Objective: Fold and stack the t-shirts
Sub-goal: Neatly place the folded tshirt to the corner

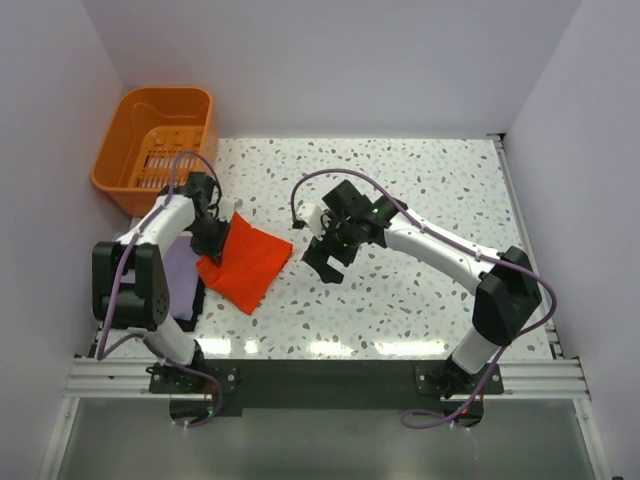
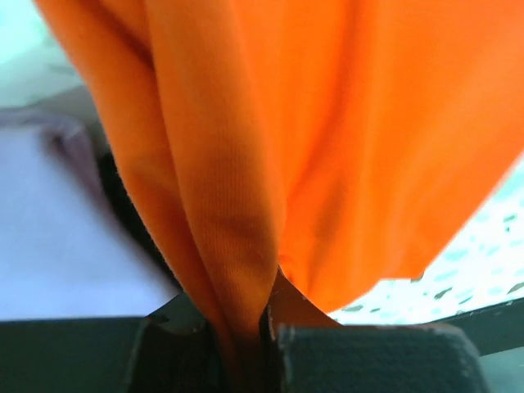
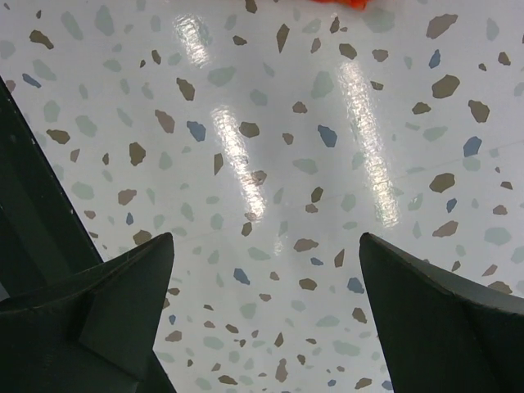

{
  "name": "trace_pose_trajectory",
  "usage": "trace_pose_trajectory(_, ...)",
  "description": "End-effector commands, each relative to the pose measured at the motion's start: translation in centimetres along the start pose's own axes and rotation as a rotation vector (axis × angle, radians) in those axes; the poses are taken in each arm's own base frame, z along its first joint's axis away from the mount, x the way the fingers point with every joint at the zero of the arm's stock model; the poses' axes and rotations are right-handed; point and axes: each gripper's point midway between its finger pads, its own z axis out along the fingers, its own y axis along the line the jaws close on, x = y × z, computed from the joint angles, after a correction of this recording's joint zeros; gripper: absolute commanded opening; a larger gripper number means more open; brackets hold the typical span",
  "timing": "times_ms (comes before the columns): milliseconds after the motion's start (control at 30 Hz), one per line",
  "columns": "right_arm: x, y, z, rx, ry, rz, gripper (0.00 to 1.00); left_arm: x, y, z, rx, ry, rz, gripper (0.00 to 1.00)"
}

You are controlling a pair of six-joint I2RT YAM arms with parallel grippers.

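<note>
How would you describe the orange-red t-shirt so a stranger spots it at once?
On the speckled table, look left to the left gripper. The orange-red t-shirt is pinched in it: soft, bright cloth, unlike the rigid orange basket behind or the pale lavender t-shirt beside it.

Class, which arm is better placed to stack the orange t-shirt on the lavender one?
Left, probably: left end effector grips the orange t-shirt beside the lavender t-shirt; right end effector is open, empty.

Three t-shirts: one orange-red t-shirt (image 1: 248, 262), one lavender t-shirt (image 1: 180, 285), one black t-shirt. One basket (image 1: 108, 160), upper left. Two arms: left arm (image 1: 165, 218), right arm (image 1: 440, 250).
</note>
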Motion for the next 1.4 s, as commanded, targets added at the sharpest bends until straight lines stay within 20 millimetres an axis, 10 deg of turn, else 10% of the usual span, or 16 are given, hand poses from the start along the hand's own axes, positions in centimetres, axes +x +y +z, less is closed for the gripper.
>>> trace_pose_trajectory(0, 0.1, 0.0, -1.4, 0.028, -0.012, -0.037, 0.99, 0.3, 0.0, -4.4, -0.034, -0.082, 0.117, 0.00)
trace_pose_trajectory(400, 1.3, 0.7, -1.3, 0.000, 0.005, -0.040, 0.99, 4.8, -0.4, -11.0, -0.031, -0.141, 0.091, 0.00)
trace_pose_trajectory(1000, 2.4, 0.8, -1.6, 0.002, 0.042, -0.049, 0.99, 2.5, 0.8, -20.2, -0.068, -0.444, 0.052, 0.00)
trace_pose_trajectory(1367, 3.0, 0.8, -1.8, 0.008, 0.065, -0.056, 0.99, 5.0, 2.7, -18.4, -0.119, -0.373, 0.047, 0.00)
